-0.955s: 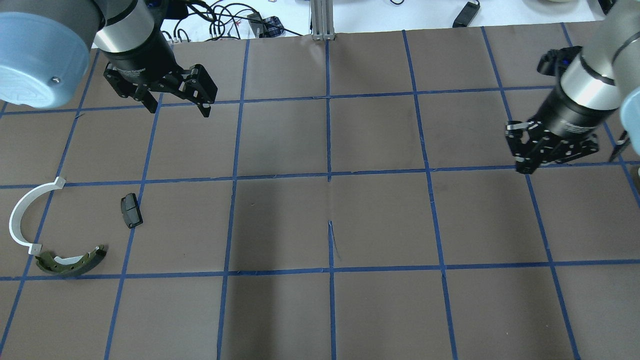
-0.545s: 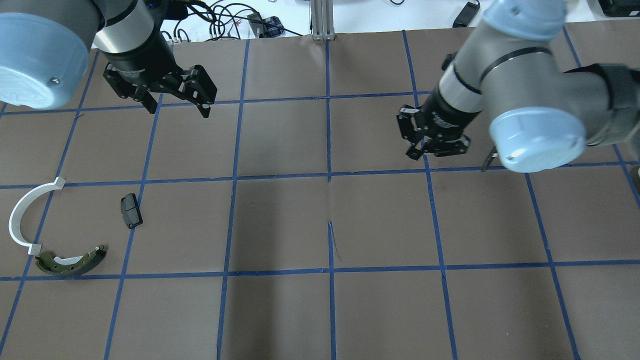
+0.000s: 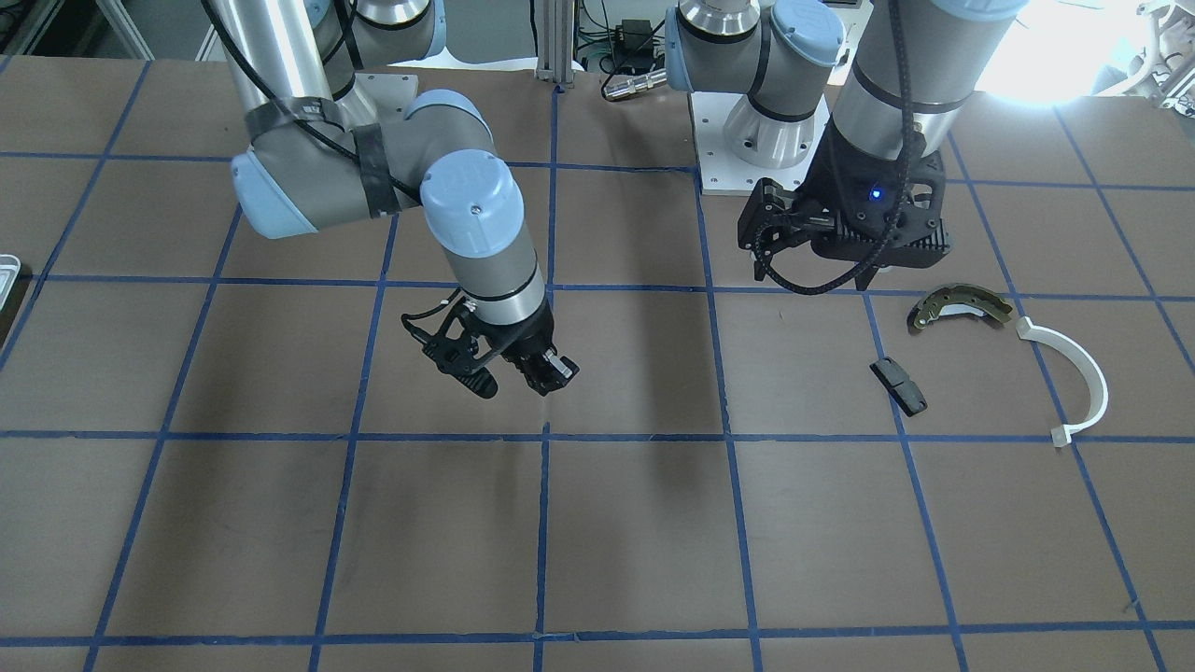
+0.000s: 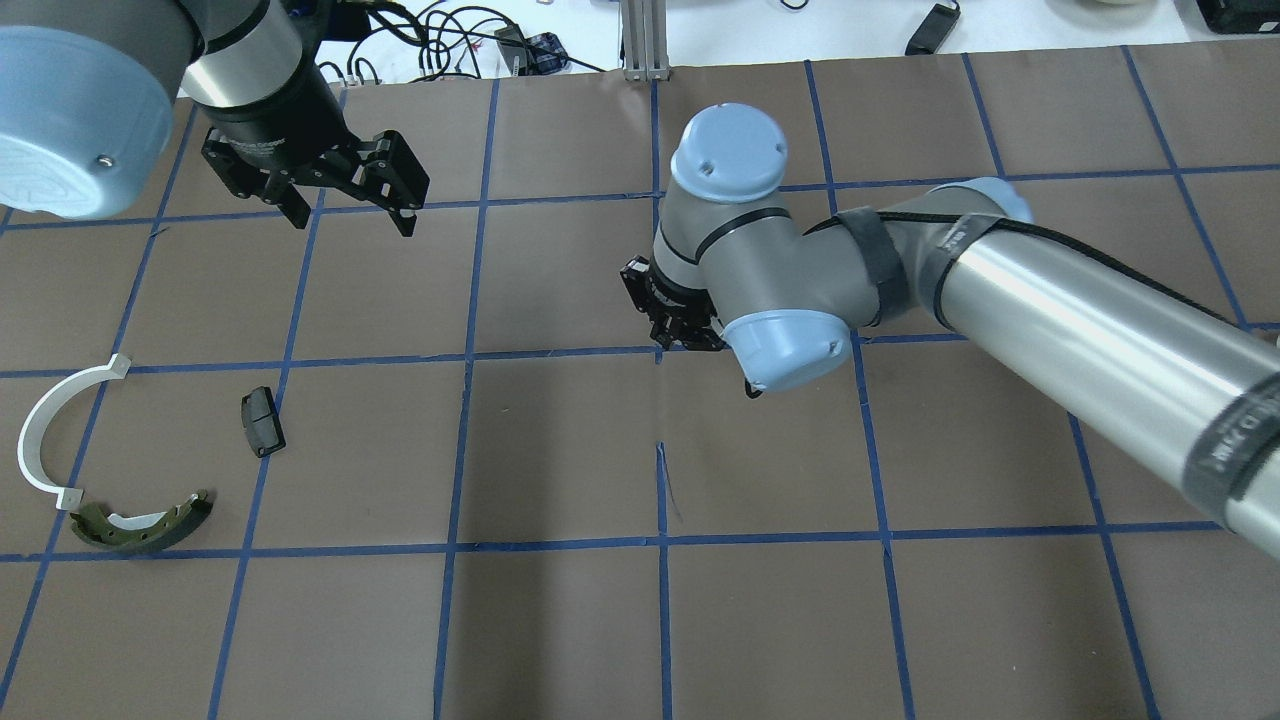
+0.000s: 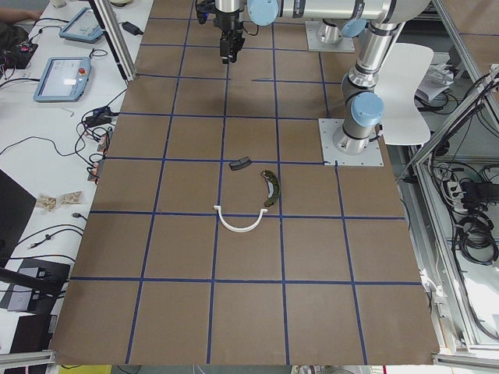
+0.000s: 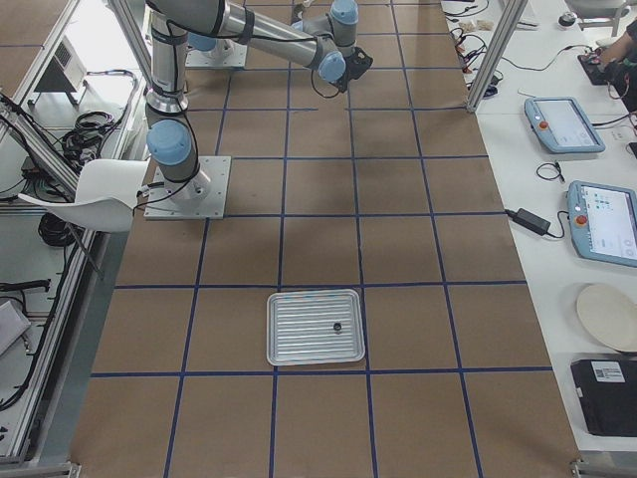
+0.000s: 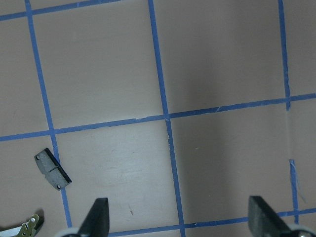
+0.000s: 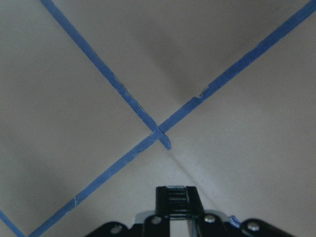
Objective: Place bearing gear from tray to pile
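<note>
My right gripper [image 4: 680,322] hangs over the middle of the table. It is shut on a small ribbed piece, the bearing gear [image 8: 177,193], pinched between its tips. It also shows in the front-facing view [image 3: 523,375]. The pile lies far to the left: an olive brake shoe [image 4: 140,525], a white half-ring arc [image 4: 40,430] and a small black block [image 4: 262,421]. My left gripper [image 4: 353,220] is open and empty, hovering beyond the pile; its wrist view shows the black block [image 7: 52,169]. The silvery tray [image 6: 289,344] sits at the table's right end.
A small dark part [image 6: 336,327] lies in the tray. The tray's edge shows in the front-facing view [image 3: 7,271]. The table is brown paper with a blue tape grid [image 4: 660,350]. Cables and an aluminium post [image 4: 645,40] stand along the far edge.
My right arm has swung left from the table's right side to the middle, with its gripper shut throughout. My left gripper has barely moved. The pile is unchanged.
</note>
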{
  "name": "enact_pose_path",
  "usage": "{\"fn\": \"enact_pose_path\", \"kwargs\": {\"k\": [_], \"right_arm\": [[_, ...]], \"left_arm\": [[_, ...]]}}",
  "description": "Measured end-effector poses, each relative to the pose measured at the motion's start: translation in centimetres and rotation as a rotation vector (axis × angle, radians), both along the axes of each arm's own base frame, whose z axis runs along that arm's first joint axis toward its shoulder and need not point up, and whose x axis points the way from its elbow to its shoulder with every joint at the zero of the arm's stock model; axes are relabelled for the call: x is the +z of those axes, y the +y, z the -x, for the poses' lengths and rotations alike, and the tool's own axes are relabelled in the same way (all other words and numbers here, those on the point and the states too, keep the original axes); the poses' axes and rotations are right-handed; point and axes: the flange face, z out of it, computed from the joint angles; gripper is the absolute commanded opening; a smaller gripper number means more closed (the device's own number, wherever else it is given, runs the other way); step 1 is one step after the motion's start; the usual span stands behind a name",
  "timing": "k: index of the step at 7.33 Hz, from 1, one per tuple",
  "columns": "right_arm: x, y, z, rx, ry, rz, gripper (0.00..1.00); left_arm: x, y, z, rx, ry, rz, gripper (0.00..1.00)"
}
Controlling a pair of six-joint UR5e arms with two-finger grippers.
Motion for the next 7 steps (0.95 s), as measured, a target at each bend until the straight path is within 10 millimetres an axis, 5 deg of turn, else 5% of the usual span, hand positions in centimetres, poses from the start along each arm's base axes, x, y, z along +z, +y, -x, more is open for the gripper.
{"fn": "enact_pose_path", "kwargs": {"k": [1, 3, 5, 7], "right_arm": [[-1.1, -0.1, -1.1, -0.006, 0.018, -0.008, 1.00], [-1.5, -0.2, -1.7, 0.000, 0.027, -0.010, 1.00], [1.1, -1.2, -0.4, 0.049, 0.064, 0.006, 1.00], [7.1, -1.7, 6.0, 0.187, 0.116, -0.055, 1.00]], "left_arm": [[0.0, 0.0, 0.0, 0.001, 0.001, 0.001, 1.00], [0.0, 0.1, 0.0, 0.000, -0.001, -0.002, 1.00], [-0.3, 0.0, 0.2, 0.002, 0.000, -0.014, 1.00], [-2.3, -1.1, 2.0, 0.078, 0.027, -0.037, 1.00]]}}
